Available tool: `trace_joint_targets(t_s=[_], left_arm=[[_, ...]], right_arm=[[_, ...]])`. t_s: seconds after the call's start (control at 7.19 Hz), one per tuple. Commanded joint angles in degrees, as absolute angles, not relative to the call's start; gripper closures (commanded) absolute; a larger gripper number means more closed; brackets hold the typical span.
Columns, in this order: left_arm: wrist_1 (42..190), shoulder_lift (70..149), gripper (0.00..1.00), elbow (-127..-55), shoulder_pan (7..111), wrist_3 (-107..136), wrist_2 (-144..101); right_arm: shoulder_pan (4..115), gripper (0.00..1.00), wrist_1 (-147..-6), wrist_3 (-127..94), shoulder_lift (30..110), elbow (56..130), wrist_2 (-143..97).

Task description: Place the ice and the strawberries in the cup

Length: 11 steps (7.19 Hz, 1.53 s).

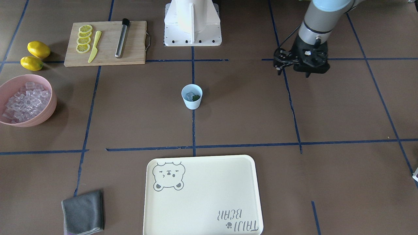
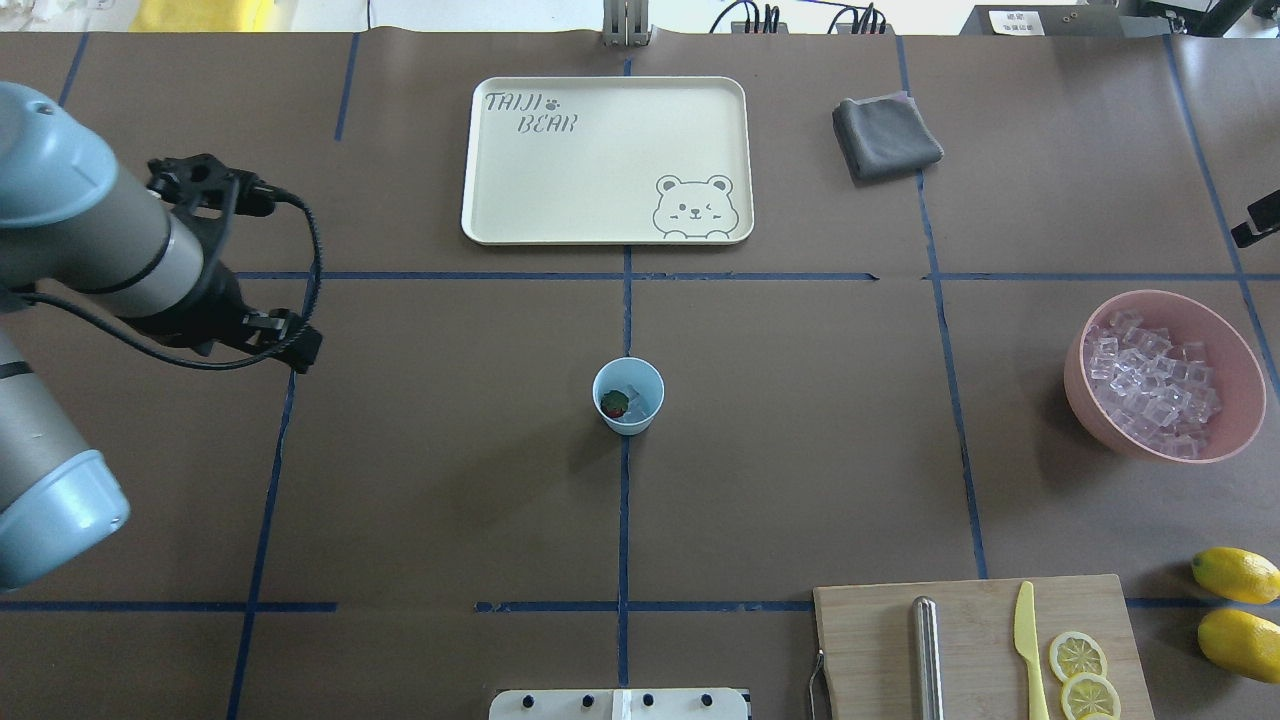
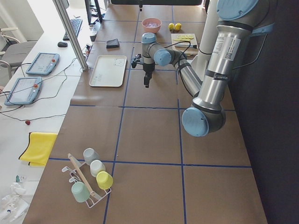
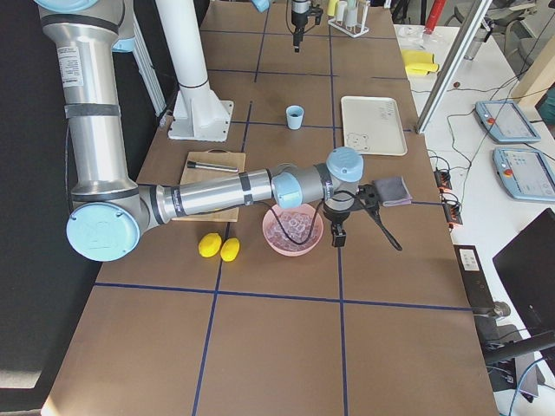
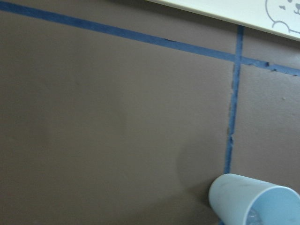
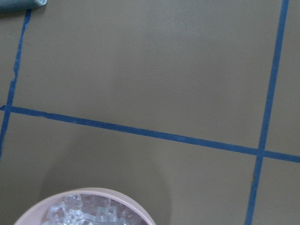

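From where I stood across the table, the cup [image 1: 192,96] was upright on the blue tape line at the table's middle. That view gave only a green leafy top among the ice [image 1: 189,95] inside it. The overhead camera looked straight down into the cup and showed the red strawberry [image 2: 615,404] against the wall nearer the left arm, with clear cubes beside it. The left wrist camera caught just the cup's rim and pale outside in its lower right corner. The right wrist camera saw only the rim of the pink bowl [image 6: 117,196], heaped with more ice, and a corner of the grey cloth [image 6: 18,3]. A wire rack of small cups [image 3: 91,179] showed plainly only in the end view on the robot's left. The left arm stretched out over the table with its wrist bent down. The left gripper [image 1: 307,72] hung above the bare brown surface, well apart from the cup, and I could not tell whether its fingers were apart or together. The right arm reached low along the table past the cutting board [image 4: 212,178]. The right gripper [image 4: 336,236] pointed down just beside the bowl, between it and the cloth. The overhead view barely caught it at its edge, and I could not tell whether its jaws were apart or together.
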<state>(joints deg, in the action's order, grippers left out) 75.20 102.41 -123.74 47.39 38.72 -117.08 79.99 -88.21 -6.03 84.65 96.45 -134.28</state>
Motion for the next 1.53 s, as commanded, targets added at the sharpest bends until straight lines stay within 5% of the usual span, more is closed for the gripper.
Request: trace_joint_targets(t_s=[0.0,0.56,1.39], left_arm=[[73.9,89.2,0.01,-126.2,60.7,15.8,-125.5],[72.2,84.8,0.01,-105.5,85.7,-18.2,-135.5],[70.7,84.1,0.0,-101.1,86.3,-14.9,-135.2]], right_arm=[[84.0,0.01,-92.9,3.8,83.9,94.1,-133.9],[85.3,0.01,-92.9,5.6,83.8,92.8,-133.8],[86.9,0.0,-92.2,5.6,84.2,92.9,-134.4]])
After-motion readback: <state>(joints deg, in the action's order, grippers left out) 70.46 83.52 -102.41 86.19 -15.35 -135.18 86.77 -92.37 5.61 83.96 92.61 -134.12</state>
